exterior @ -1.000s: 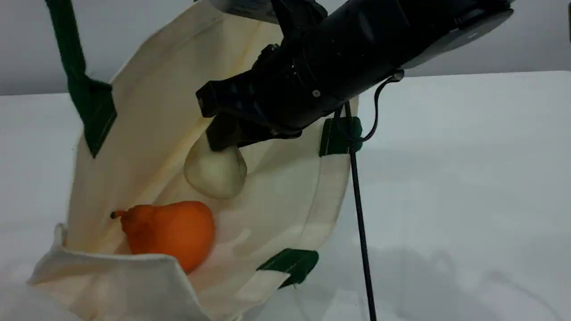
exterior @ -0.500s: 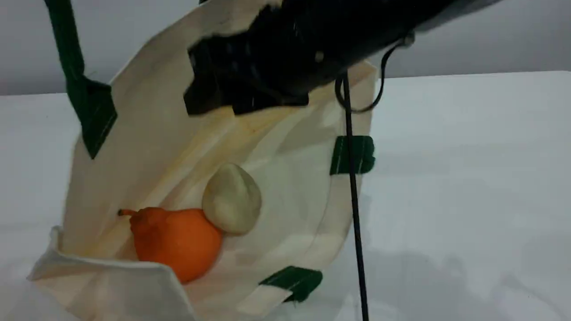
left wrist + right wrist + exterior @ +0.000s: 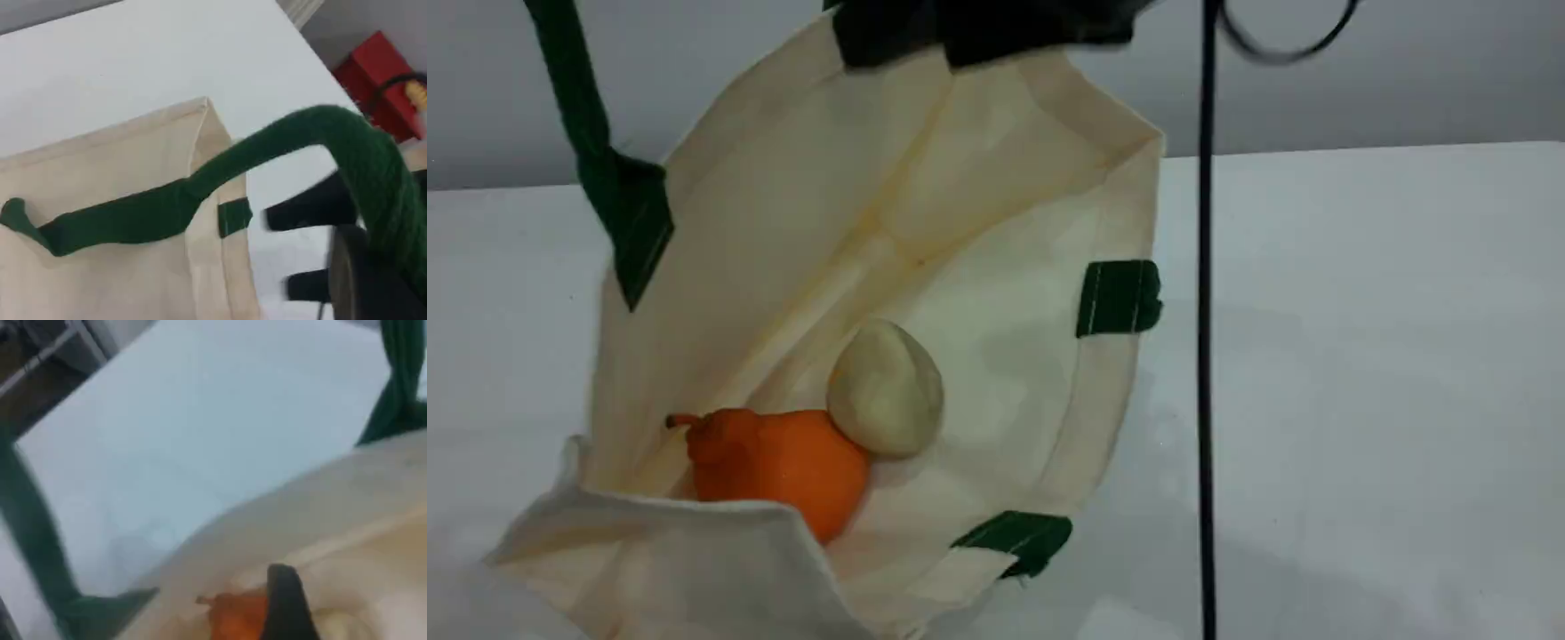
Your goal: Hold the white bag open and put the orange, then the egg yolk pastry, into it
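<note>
Pastry [image 3: 885, 391] in bag [image 3: 783, 222], touching orange [image 3: 783, 467], clear of right fingers [image 3: 285, 603].

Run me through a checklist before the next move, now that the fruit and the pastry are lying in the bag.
1. The orange is inside the white bag: ok.
2. The egg yolk pastry is inside too, resting against the orange: ok.
3. The left gripper is shut on the green handle, holding the bag's mouth open: ok.
4. The right gripper is above the bag's mouth, jaws apart, with nothing in them: ok.
5. The black cable hangs to the right of the bag, apart from its rim in the scene view: ok.
</note>
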